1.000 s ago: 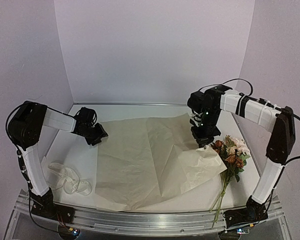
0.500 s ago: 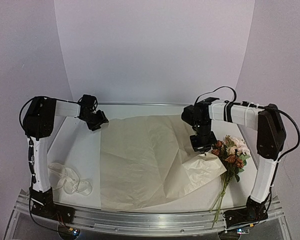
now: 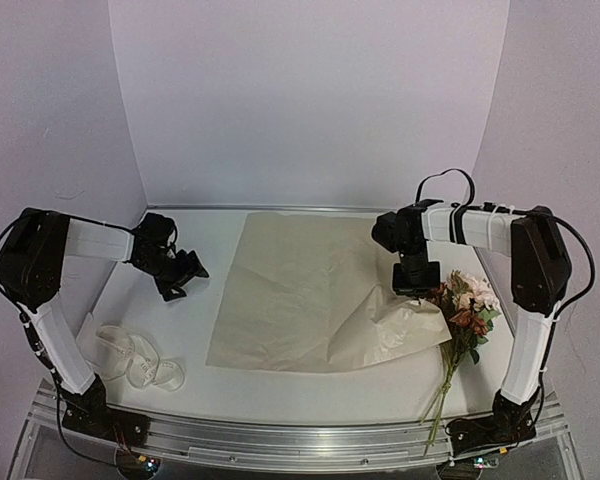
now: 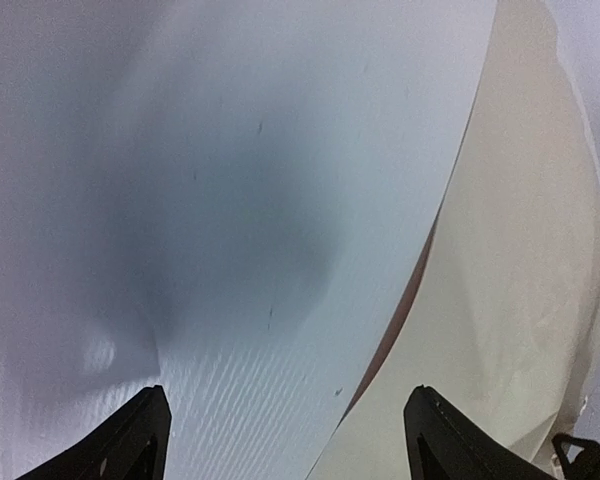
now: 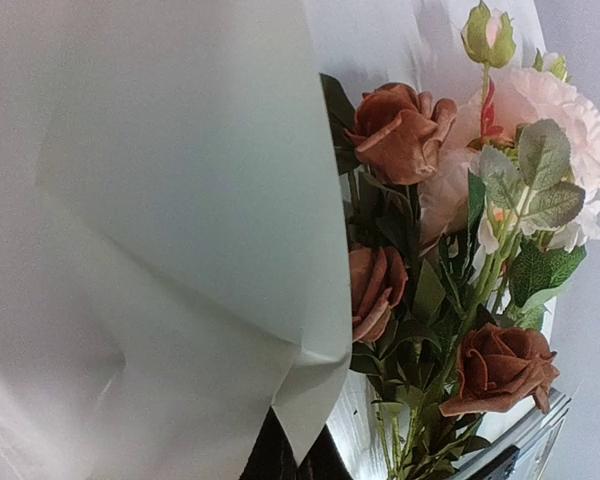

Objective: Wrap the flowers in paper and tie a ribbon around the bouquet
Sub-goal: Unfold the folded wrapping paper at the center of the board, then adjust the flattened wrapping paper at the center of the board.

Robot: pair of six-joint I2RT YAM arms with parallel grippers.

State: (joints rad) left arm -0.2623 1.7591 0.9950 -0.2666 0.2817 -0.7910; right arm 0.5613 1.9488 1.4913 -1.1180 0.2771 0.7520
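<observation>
1. The left gripper (image 3: 177, 277) hovers with its black fingers (image 4: 130, 445) spread wide and nothing between them. Below it is the bare white table (image 3: 205, 235), and the sheet's left edge lies just to its 3 o'clock.
2. The right gripper (image 3: 417, 287) is clamped tight on the right-hand edge of the large rectangular sheet of plain peach-tan kraft paper (image 3: 300, 290). In the wrist view, a folded corner of the sheet runs down to its dark fingertips (image 5: 285, 458).
3. The paper lies flat across the middle of the table. Its 3-to-4 o'clock side is lifted and crumpled where it rises to the closed jaws.
4. The small bunch of faded pink, rust and cream flowers (image 3: 467, 308) lies on the table at 3 o'clock, just beside the raised fold. Its heads point toward 12 and its thin green stems trail toward 6. I cannot tell whether the fold touches the blooms.
5. The narrow creamy-white satin ribbon (image 3: 140, 362) sits in loose loops at 8 o'clock, apart from the paper.
</observation>
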